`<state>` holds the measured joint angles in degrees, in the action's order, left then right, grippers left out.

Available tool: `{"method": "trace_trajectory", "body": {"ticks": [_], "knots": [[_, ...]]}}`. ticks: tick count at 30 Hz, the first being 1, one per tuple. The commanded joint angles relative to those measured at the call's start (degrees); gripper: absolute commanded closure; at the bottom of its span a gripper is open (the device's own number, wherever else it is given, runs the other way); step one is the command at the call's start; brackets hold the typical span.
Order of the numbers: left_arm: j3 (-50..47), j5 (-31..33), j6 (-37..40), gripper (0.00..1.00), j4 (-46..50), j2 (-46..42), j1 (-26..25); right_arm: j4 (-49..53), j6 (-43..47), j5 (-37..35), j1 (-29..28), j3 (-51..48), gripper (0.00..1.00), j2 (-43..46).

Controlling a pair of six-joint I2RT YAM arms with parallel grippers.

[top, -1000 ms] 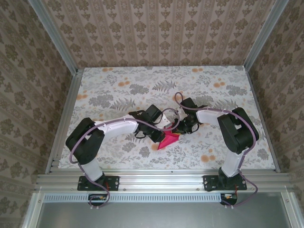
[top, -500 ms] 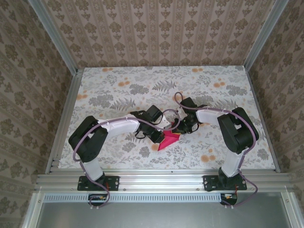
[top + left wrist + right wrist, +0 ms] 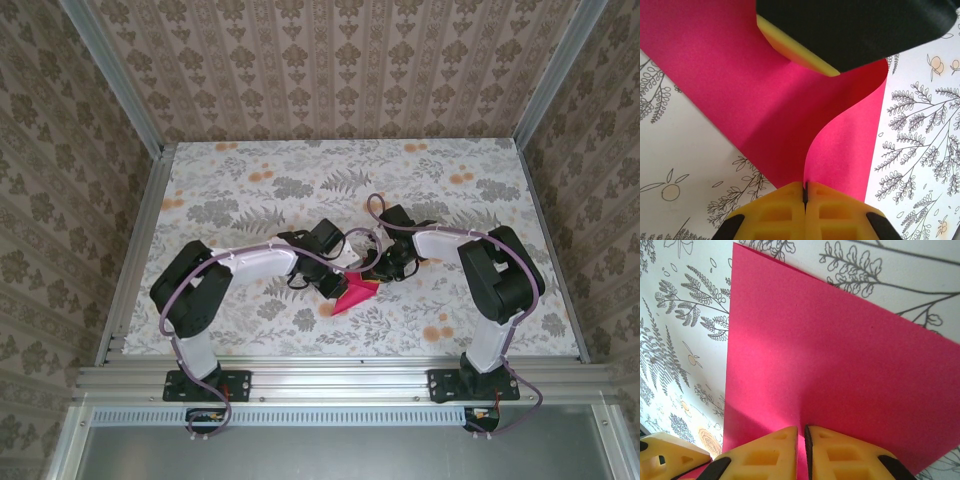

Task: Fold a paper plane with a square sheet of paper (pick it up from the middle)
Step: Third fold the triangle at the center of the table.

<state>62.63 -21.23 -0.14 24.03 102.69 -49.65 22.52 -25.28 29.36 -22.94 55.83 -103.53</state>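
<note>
The left gripper (image 3: 805, 186) is clenched on the lower edge of the square sheet of paper (image 3: 740, 90), its yellow fingertips pressed together with the thin edge caught between them. The right gripper (image 3: 801, 432) is part open at the sheet (image 3: 840, 365), not clamped: its two fingertips stand a little apart with magenta showing in the slit. From the left wrist, one yellow pad (image 3: 790, 47) of the right gripper bears on the paper's upper part.

The paper is bright magenta-red, plain and unmarked. Between the two grippers it bows in a soft S-curve, while the right wrist shows a flat expanse with straight, crisp edges and one sharp corner. From above it reads as a small pointed shape (image 3: 352, 297) between the two grippers, just above the table (image 3: 250, 180), about midway between the left and right edges and nearer the near edge than the far one.

The left arm (image 3: 250, 265) and the right arm (image 3: 490, 270) both fold inward toward this spot. The far half of the table and both side edges lie open.

The table is covered in a grey leaf print with orange flowers. Patterned wallpaper walls (image 3: 330, 60) enclose three sides, with an aluminium rail (image 3: 340, 378) along the near edge.
</note>
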Motion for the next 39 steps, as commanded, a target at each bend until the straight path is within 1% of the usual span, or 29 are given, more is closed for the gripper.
{"method": "trace_trajectory", "body": {"ticks": [1, 12, 19, 22, 30, 39], "knots": [[1.6, -0.3, 1.9, 0.99, 0.9, 1.4, 0.7, 1.8, -0.2, -1.2, -0.3, 0.6, 0.85, -1.1], [0.1, -0.6, 0.5, 0.98, 0.2, 1.5, 0.7, 2.6, -0.1, -1.9, -0.3, 1.2, 0.83, -0.4], [-0.7, -1.3, -0.1, 0.99, -0.2, 1.2, 0.7, 0.2, -2.4, -1.9, 0.2, 0.6, 0.82, 4.2], [-0.4, -1.8, -0.2, 0.98, -0.2, 1.4, 0.7, -0.5, -3.5, -2.7, 0.4, 0.8, 0.81, 4.8], [0.1, -2.3, 0.3, 0.98, 0.3, 1.7, 0.7, -0.5, -4.5, -6.8, 0.5, 2.2, 0.81, 0.2], [0.1, -2.3, -0.2, 0.97, 0.3, 2.0, 0.7, 0.2, -3.5, -7.1, 0.5, 2.3, 0.85, -1.8]]}}
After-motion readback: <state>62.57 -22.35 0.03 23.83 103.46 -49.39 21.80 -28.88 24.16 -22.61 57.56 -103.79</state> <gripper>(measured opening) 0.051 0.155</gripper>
